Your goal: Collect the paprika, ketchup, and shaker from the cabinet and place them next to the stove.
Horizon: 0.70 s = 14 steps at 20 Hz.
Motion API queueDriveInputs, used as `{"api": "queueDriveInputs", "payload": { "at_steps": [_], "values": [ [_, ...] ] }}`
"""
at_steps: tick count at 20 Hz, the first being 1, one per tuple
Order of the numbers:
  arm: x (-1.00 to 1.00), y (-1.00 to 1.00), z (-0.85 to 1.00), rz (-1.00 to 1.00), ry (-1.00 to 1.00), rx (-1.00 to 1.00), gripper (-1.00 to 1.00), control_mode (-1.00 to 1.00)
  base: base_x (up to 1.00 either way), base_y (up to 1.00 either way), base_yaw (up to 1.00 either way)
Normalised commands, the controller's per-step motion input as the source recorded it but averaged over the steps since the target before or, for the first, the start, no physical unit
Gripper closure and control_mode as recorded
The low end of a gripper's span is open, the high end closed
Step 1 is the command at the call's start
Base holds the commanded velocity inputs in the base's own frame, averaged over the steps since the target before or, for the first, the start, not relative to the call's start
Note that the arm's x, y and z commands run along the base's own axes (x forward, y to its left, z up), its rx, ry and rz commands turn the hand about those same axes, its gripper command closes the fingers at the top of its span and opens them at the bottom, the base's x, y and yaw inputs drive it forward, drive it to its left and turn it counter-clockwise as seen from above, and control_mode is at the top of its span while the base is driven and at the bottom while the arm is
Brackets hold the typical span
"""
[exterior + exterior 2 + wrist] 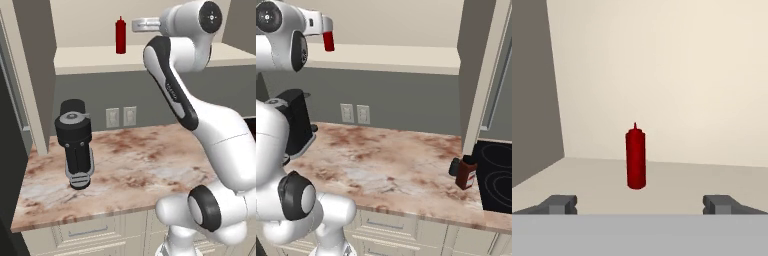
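Note:
The ketchup, a slim red squeeze bottle, stands upright on the cabinet shelf. My gripper hovers just to its right at nozzle height, fingers pointing at it. The hand view shows the ketchup straight ahead, some way beyond my gripper, which is open with nothing between the fingertips. In the right base view my hand hides the top of the ketchup. The paprika and the small black shaker stand together on the counter beside the stove.
A large black-and-silver appliance stands on the marble counter at the left, below the shelf. Two wall outlets are behind it. The cabinet's dark side wall is left of the ketchup. Cream drawer fronts run under the counter.

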Motion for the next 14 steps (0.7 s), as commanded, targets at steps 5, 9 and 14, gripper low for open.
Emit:
{"api": "queueDriveInputs", "payload": {
  "at_steps": [5, 9, 14],
  "values": [
    [0.43, 0.05, 0.01, 0.00, 0.00, 0.01, -1.00, -1.00, 0.00, 0.00, 0.00],
    [0.33, 0.00, 0.00, 0.00, 0.03, 0.02, -1.00, -1.00, 0.00, 0.00, 0.00],
    [0.31, 0.00, -0.03, 0.00, 0.07, 0.00, -1.00, -1.00, 0.00, 0.00, 0.00]
  ]
}}
